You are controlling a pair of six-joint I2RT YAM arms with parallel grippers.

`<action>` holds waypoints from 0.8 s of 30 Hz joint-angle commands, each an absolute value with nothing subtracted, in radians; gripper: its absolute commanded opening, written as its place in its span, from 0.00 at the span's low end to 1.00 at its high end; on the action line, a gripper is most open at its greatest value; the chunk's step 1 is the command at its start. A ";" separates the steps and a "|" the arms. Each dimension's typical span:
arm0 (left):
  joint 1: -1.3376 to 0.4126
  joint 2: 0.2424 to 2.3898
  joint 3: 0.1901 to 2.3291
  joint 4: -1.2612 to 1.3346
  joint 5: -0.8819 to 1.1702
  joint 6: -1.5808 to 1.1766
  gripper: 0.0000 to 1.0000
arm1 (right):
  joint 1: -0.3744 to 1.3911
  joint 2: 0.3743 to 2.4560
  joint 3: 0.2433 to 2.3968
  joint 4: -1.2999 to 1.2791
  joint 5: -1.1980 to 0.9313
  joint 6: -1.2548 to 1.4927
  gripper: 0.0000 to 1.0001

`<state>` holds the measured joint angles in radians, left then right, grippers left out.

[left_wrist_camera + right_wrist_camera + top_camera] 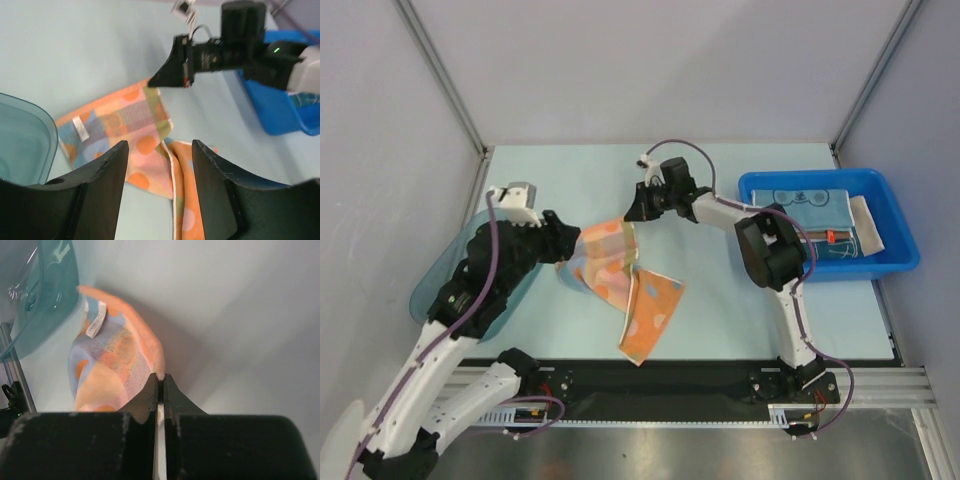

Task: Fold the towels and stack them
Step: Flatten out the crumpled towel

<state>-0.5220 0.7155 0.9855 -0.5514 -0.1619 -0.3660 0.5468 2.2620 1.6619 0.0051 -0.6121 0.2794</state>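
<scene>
Orange towel with pale dots lies in the middle of the tabletop, and that is the first thing I see past the arm bases. It is not flat. One long part is folded over and points toward me. The rest spreads out to the left, just beside the see-through teal tub.

My left tool sits at the towel's left edge. Its two fingers stand wide apart and I see nothing between them, only the towel down below. It has hold of nothing. I cannot tell if it touches the cloth.

A small white tag shows on the towel, on the side near the tub.

A bit farther back, my right tool is closed tight. It pinches the far corner of the orange towel between its fingers. The cloth bunches up at that spot.

Off to the right and well apart from the towel is the blue bin. Inside it lies a folded teal-blue towel, and a pale towel rests just beside it.
</scene>
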 commanded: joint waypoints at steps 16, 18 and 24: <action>-0.282 1.630 1.506 -0.690 0.075 -0.127 0.59 | 0.354 2.114 1.552 -0.319 -0.568 0.087 0.00; -0.279 1.796 1.590 -0.731 0.110 -0.097 0.56 | 0.353 2.112 1.551 -0.322 -0.575 0.080 0.00; -0.272 2.064 1.801 -0.824 0.147 -0.037 0.50 | 0.333 2.082 1.522 -0.295 -0.583 0.083 0.00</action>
<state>-0.2806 2.0079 1.7195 -0.7364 0.0998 -0.1032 0.3481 2.1536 1.5295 -0.3168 -0.5629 0.1001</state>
